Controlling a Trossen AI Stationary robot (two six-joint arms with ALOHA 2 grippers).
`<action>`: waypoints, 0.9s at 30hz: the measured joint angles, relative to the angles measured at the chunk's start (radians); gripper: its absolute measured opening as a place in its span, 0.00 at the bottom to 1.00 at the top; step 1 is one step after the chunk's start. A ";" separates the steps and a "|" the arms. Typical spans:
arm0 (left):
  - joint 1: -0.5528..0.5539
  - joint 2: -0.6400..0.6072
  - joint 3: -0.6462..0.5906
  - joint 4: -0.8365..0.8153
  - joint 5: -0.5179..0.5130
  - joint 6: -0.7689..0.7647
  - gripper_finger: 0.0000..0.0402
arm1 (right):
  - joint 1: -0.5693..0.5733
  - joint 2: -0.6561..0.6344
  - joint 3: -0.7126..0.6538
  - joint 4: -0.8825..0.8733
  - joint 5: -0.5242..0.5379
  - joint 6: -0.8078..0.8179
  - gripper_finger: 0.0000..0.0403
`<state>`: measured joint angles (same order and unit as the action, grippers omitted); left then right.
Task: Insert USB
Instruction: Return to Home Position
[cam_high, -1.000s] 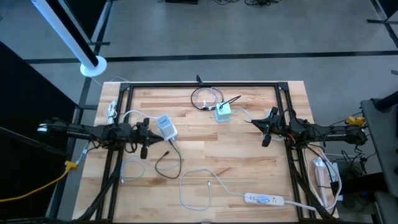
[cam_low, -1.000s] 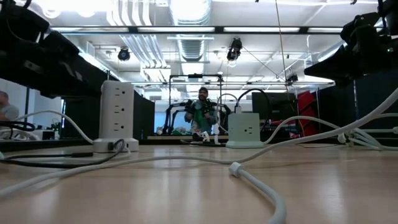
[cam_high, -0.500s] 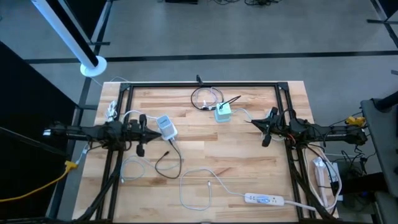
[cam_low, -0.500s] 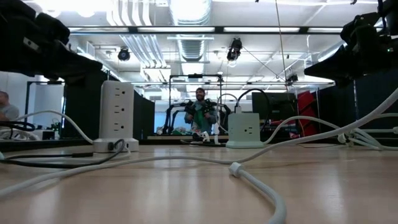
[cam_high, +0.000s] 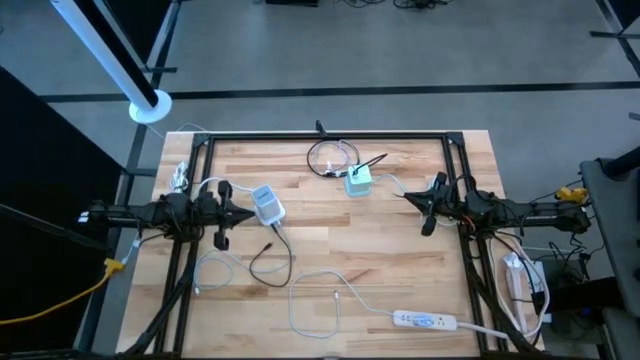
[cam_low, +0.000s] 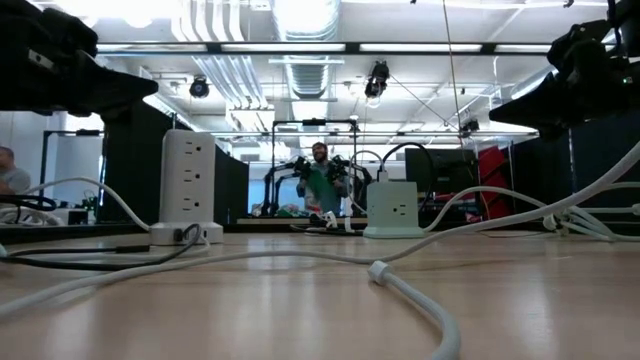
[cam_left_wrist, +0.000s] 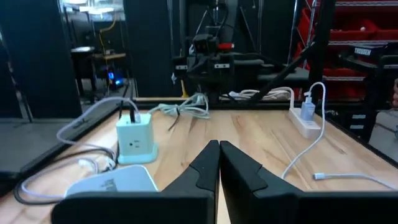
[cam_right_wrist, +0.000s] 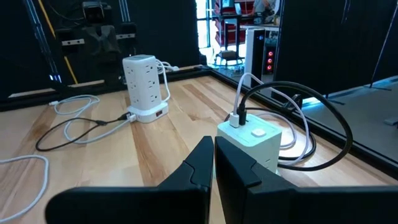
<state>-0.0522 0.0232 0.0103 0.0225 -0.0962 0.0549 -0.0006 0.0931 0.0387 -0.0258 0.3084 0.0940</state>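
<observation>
Your black cable (cam_high: 262, 262) lies looped on the table (cam_high: 400, 260), one end plugged into the foot of the white tower (cam_high: 267, 204). The tower stands left of the green cube (cam_high: 358, 181) and a little nearer the front edge. The green cube sits by the middle of the back edge, with a black plug (cam_right_wrist: 240, 117) in its top face.

Well in front of the cube and to its right, a white power strip (cam_high: 425, 321) lies along the front edge.

The left gripper (cam_high: 246, 213) hangs just left of the tower — fingers pressed together, holding nothing. The right gripper (cam_high: 408, 196) hangs near the cube's right side, likewise clenched and empty.
</observation>
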 joint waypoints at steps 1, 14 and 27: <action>0.000 -0.003 0.000 0.000 0.000 0.014 0.00 | 0.000 0.000 0.000 0.000 -0.004 0.000 0.00; 0.000 -0.016 -0.001 -0.008 0.061 0.060 0.00 | 0.000 -0.001 -0.001 -0.005 -0.161 -0.041 0.00; 0.002 0.021 -0.001 -0.005 0.036 0.084 0.00 | 0.000 -0.051 -0.001 0.019 -0.122 -0.137 0.00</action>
<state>-0.0505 0.0443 0.0089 0.0179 -0.0606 0.1390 -0.0008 0.0421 0.0376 -0.0067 0.1860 -0.0428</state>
